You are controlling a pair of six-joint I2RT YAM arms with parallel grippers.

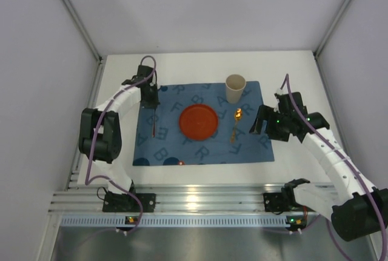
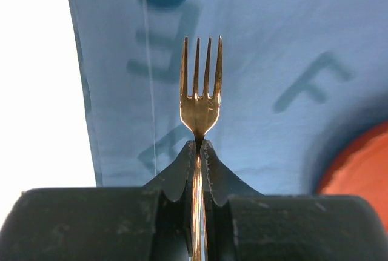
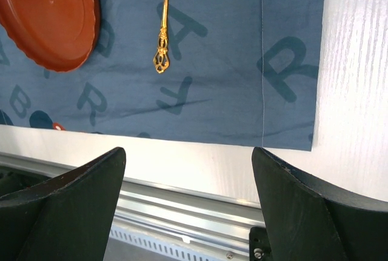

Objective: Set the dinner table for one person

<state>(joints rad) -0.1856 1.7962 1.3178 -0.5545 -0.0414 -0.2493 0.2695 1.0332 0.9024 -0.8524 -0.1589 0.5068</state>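
Seen from above, the white dinner table point(image 1: 200, 61) fills the space between grey walls. A blue mat point(image 1: 254, 146) printed with letters is spread flat on its middle. An orange plate point(image 1: 198, 121) is centred on the mat, a beige cup point(image 1: 235, 88) stands upright behind and to the right of it, and a gold spoon point(image 1: 235, 125) lies just beside the plate on the right. The left gripper point(image 1: 149, 100) is poised over the mat's far left part, and a fork point(image 1: 154, 123) is seen left of the plate. The right gripper point(image 1: 260, 122) is held over the mat's right edge.

In the left wrist view, the fork point(image 2: 200, 91) is pinched at its neck by the closed fingers point(image 2: 179, 170), tines pointing away, above the mat.

In the right wrist view, the fingers point(image 3: 91, 182) are spread wide apart with nothing between them. The spoon's ornate handle and the plate's rim are seen on the mat, with bare table to the right.
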